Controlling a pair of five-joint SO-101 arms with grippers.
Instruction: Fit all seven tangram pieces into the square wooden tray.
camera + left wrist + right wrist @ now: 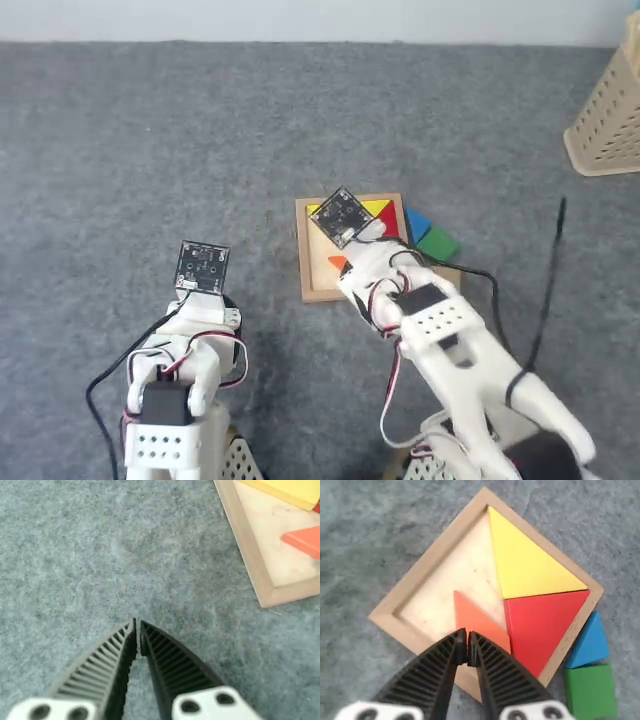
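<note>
Orange piece (476, 620) in tray (301, 255), frame centre: likely light, stiff, slick; pinch opposite edges. Right gripper (467, 649), left gripper (138, 630) closed, empty.

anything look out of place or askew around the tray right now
Nothing damaged or spilled. The blue wooden triangle and green wooden block lie on the grey carpet just outside the square wooden tray. Inside, the orange wooden piece sits mid-tray, not tucked into a corner.

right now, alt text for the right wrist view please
The right tool, shut, hovers over the orange piece in the wooden tray beside the yellow triangle and red triangle; a blue piece and green piece lie outside.
</note>
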